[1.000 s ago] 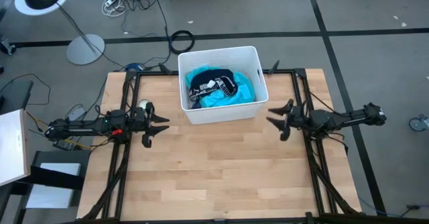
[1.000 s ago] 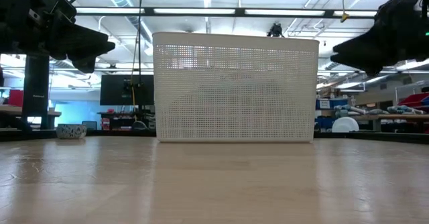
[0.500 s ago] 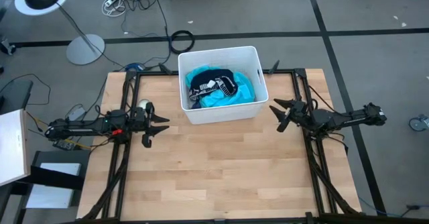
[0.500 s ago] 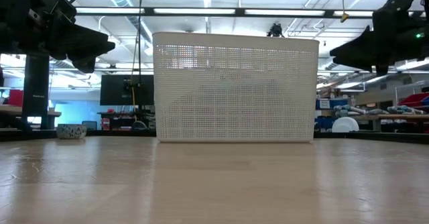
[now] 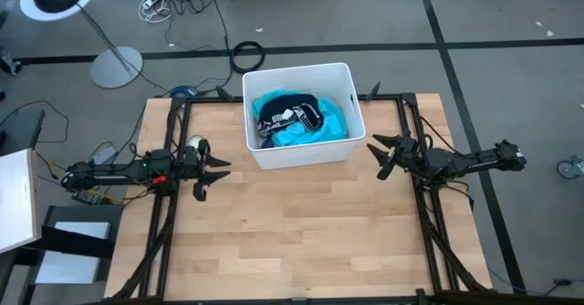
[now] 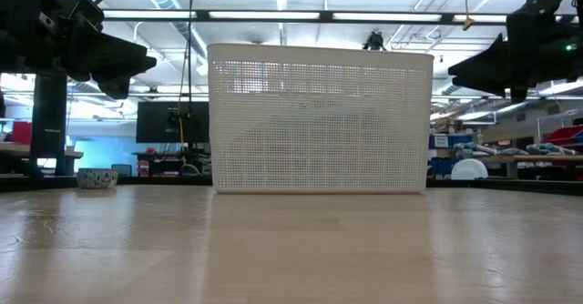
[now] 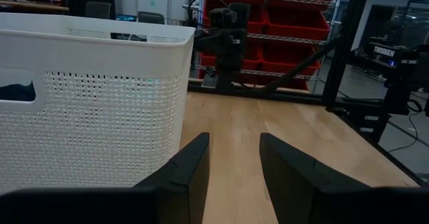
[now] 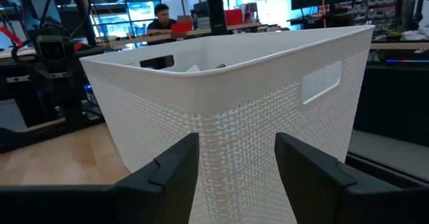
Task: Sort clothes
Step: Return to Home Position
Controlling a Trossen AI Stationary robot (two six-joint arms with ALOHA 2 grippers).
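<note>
One white bin (image 5: 301, 155), clothes (image 5: 297, 122) inside.

wooden table (image 5: 292, 232) | white bin (image 5: 301, 152) — standing mid far edge | small round object (image 5: 195, 143) — left side

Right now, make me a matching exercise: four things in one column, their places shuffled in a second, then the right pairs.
Things
1. bin
2. turquoise shirt
3. left gripper
4. right gripper

Places
A. inside the bin
B. over the table's right side, open
C. at the table's far edge, in the middle
D. over the table's left side, open

Pairs: 1-C, 2-A, 3-D, 4-B
</note>
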